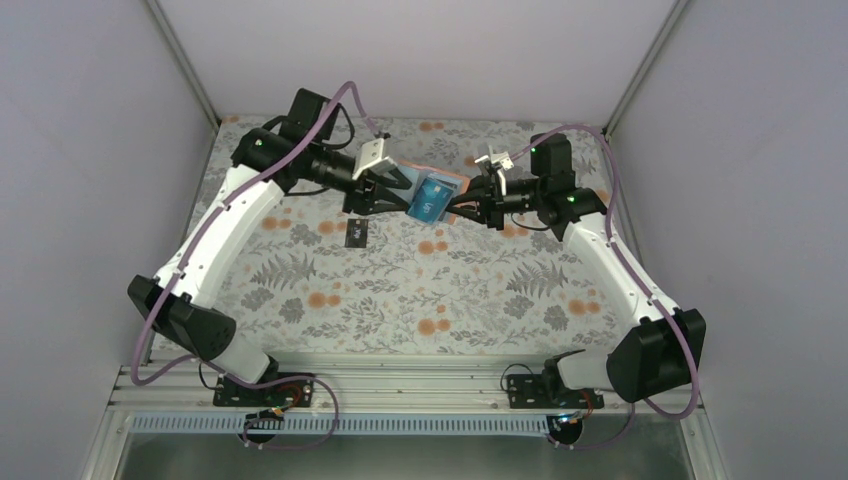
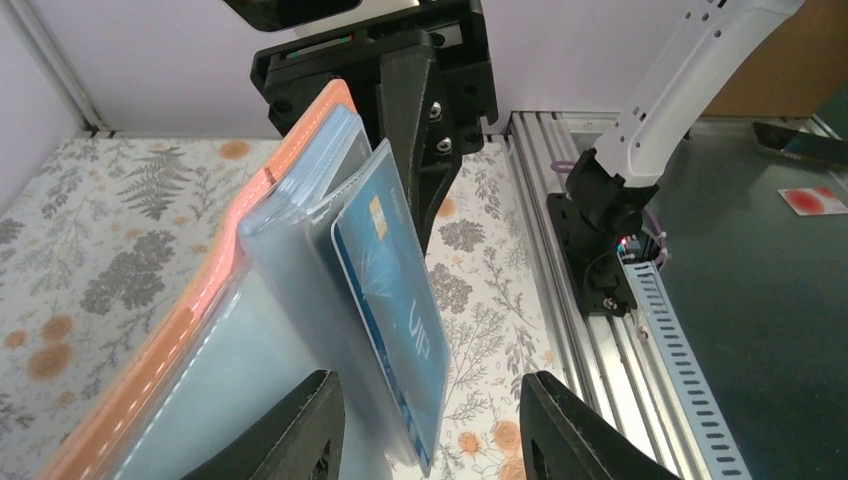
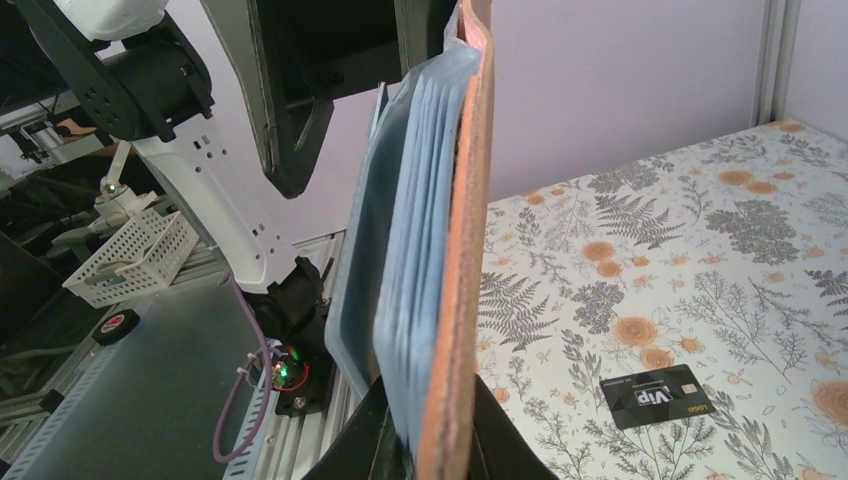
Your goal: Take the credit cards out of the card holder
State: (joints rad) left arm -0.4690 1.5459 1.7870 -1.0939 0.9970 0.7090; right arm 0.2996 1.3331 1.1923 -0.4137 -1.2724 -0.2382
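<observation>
The card holder (image 1: 447,183), tan-brown outside and light blue inside, hangs in the air above the far middle of the table. My right gripper (image 1: 462,206) is shut on its edge; in the right wrist view the fingers (image 3: 375,435) pinch the brown rim (image 3: 462,250). A bright blue card (image 2: 392,300) sticks out of a pocket toward my left gripper (image 2: 430,430). That gripper is open, one finger on each side of the card, with gaps showing. A black card (image 1: 357,233) lies flat on the cloth below, also visible as the black card (image 3: 655,395) in the right wrist view.
A floral cloth (image 1: 420,290) covers the table between plain enclosure walls. An aluminium rail (image 1: 400,395) with both arm bases runs along the near edge. A white wire basket (image 3: 125,260) and a tape roll (image 3: 118,325) sit off the table.
</observation>
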